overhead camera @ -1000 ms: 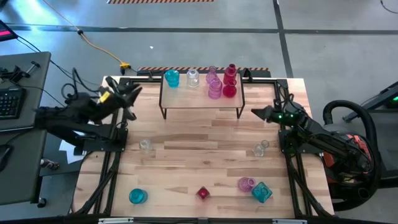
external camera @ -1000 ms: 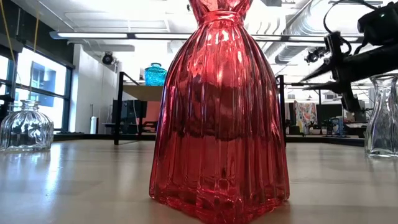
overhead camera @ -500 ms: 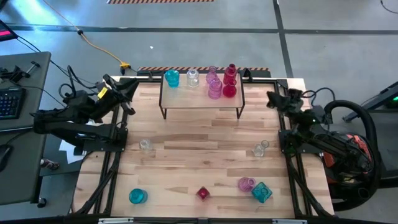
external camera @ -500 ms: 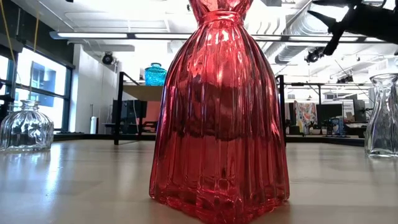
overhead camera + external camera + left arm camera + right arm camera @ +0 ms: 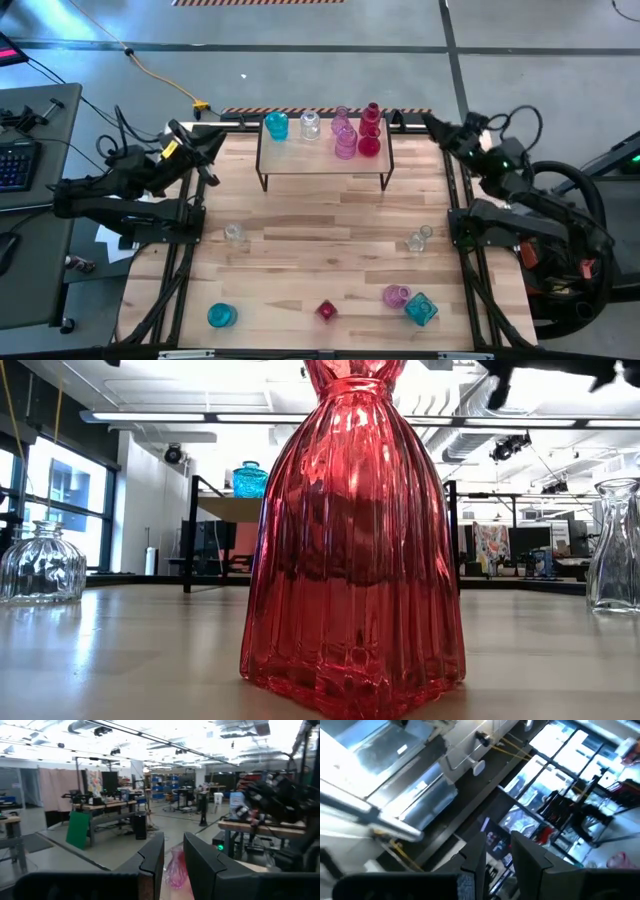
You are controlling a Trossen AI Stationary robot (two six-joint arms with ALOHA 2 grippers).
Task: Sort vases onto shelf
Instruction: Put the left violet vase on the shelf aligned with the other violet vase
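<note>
**Right arm swings back to the far corner, vases untouched**

Since a second ago the right hand (image 5: 432,125) has pulled away from the shelf's right end toward the desk's far right corner. The left hand (image 5: 213,145) has barely shifted and sits off the shelf's left end.

From above, the shelf (image 5: 325,165) stands at the far side of the desk (image 5: 320,260). It carries a teal vase (image 5: 276,126), a clear vase (image 5: 310,125), pink vases (image 5: 345,140) and red vases (image 5: 369,135). Six more vases are scattered over the near half of the desk, well apart from both hands.

At desk level, a ribbed red vase (image 5: 350,540) fills the middle, with a clear one on either side.

From the left wrist, that hand's fingers (image 5: 152,860) stand slightly apart, gripping nothing; a pink vase (image 5: 175,870) shows through the gap, farther off.

From the right wrist, its fingers (image 5: 475,855) are likewise a little apart and empty, pointed out at the room.
</note>
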